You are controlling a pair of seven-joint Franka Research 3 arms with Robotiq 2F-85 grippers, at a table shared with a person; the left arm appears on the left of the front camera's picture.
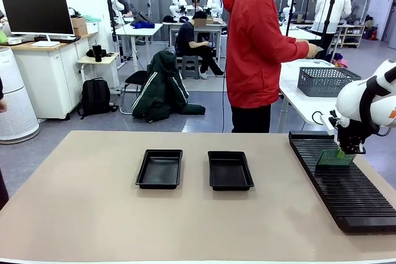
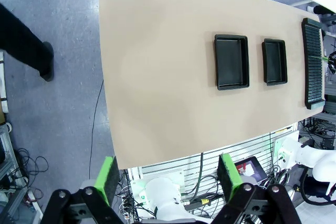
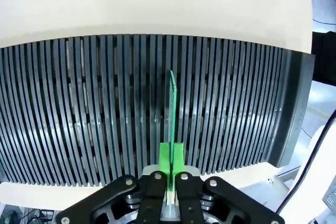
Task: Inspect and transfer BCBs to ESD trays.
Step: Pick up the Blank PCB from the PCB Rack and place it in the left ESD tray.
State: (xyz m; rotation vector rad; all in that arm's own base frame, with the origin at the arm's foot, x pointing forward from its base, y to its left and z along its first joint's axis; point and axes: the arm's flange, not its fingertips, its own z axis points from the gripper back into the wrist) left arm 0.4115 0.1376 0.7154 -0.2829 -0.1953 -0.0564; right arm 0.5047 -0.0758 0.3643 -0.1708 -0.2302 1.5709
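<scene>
A green BCB (image 1: 335, 158) stands on edge in the long black slotted rack (image 1: 346, 190) at the right. My right gripper (image 1: 344, 150) is shut on its top edge. From the right wrist the board (image 3: 172, 106) appears as a thin green line running away from the clamped green pads (image 3: 165, 157). Two black ESD trays lie side by side mid-table, the left tray (image 1: 160, 168) and the right tray (image 1: 229, 170), both with bare floors. My left gripper (image 2: 168, 177) hangs high above the table's end, open, with nothing between its fingers.
A person in a red jacket (image 1: 257, 47) stands at the far side, turned toward a side table with a grey mesh basket (image 1: 325, 81). The tan tabletop (image 1: 93, 202) spreads wide to the left of the trays. From high up, the rack (image 2: 313, 64) lines the table's far end.
</scene>
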